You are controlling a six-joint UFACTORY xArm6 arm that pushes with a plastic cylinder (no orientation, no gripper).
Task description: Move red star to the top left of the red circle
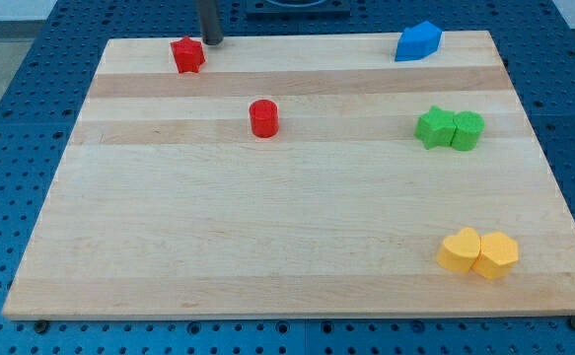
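The red star (186, 54) lies near the board's top edge at the view's upper left. The red circle (263, 117) stands lower and to the right of it, about a hand's width away. My tip (211, 41) is at the top edge of the board, just to the right of the red star and slightly above it, very close to the star; I cannot tell if it touches.
A blue block (418, 41) sits at the top right. A green star (435, 127) touches a green circle (467, 130) at the right. Two yellow blocks (478, 252) touch each other at the bottom right. The wooden board (267, 247) lies on a blue perforated table.
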